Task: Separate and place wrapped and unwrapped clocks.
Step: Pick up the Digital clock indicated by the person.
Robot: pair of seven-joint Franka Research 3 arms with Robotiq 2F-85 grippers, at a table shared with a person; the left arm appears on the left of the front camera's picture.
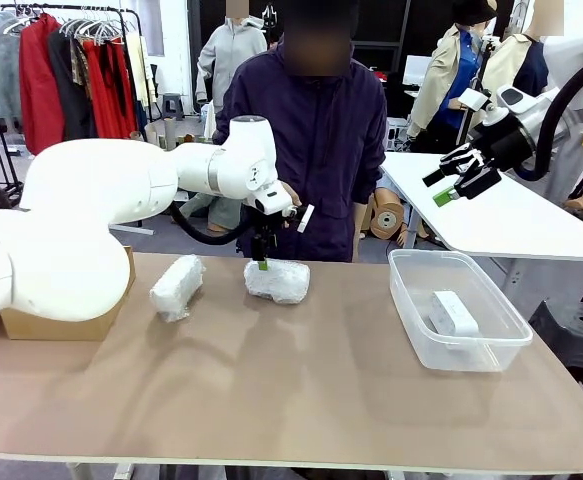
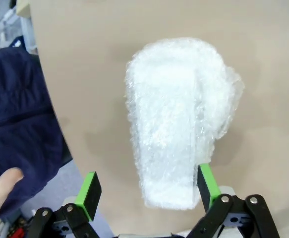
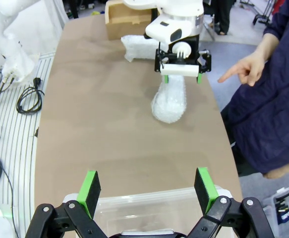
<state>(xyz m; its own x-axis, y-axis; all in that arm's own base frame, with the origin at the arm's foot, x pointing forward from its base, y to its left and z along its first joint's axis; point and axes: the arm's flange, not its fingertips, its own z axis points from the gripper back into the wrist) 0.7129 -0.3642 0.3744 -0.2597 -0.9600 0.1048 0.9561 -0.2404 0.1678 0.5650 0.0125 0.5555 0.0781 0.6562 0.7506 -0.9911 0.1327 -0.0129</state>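
Two wrapped clocks, white bubble-wrap bundles, lie on the tan table. One bundle point(image 1: 277, 281) point(image 2: 176, 124) point(image 3: 169, 101) lies in front of the person, and my left gripper point(image 1: 262, 262) point(image 2: 149, 186) point(image 3: 181, 78) hangs just above it, open, its green pads astride the bundle's near end. The other bundle point(image 1: 177, 287) point(image 3: 137, 47) lies to the left. The bare white clock point(image 1: 453, 313) rests inside a clear plastic bin point(image 1: 411, 300) point(image 3: 149, 198) at the right. My right gripper point(image 1: 451, 185) point(image 3: 147, 188) is raised above the bin, open and holding nothing.
A cardboard box point(image 1: 66, 320) point(image 3: 129, 17) sits at the table's left end behind my left arm. The person stands at the far edge, a hand point(image 3: 241, 69) point(image 2: 0, 188) pointing toward the bundle under my left gripper. A white table point(image 1: 511, 215) stands behind on the right.
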